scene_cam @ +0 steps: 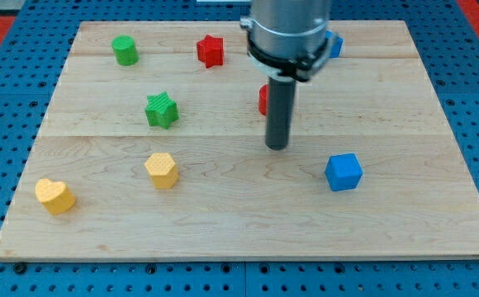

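My tip (pixel 277 147) rests on the wooden board (pixel 223 223) a little right of its centre. A red block (pixel 263 100) sits just behind the rod, mostly hidden by it, so its shape cannot be made out. The blue cube (pixel 343 172) lies to the right of the tip and slightly lower, apart from it. A green star (pixel 162 110) stands to the left at some distance. The yellow hexagon-like block (pixel 162 170) lies lower left.
A yellow heart (pixel 54 196) sits near the board's lower left corner. A green cylinder (pixel 125 50) and a red star (pixel 211 51) stand near the top edge. Another blue block (pixel 334 44) peeks out behind the arm at the top. Blue pegboard surrounds the board.
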You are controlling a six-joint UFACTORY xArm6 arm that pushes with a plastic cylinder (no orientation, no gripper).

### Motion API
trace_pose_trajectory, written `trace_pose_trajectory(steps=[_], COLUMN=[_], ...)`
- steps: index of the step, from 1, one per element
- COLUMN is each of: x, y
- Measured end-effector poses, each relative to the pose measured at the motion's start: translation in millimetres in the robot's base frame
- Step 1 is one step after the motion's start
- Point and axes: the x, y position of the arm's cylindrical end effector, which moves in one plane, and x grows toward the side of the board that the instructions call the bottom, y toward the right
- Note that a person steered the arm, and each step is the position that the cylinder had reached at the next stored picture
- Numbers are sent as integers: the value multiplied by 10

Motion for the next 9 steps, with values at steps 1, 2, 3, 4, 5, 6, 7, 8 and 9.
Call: trace_pose_trajectory(steps=[1,2,3,4,5,6,7,8,9], x=[56,318,270,-342,-952,-1253,-1124,-784,-394], y=[701,813,936,950,654,-70,-614,-328,92])
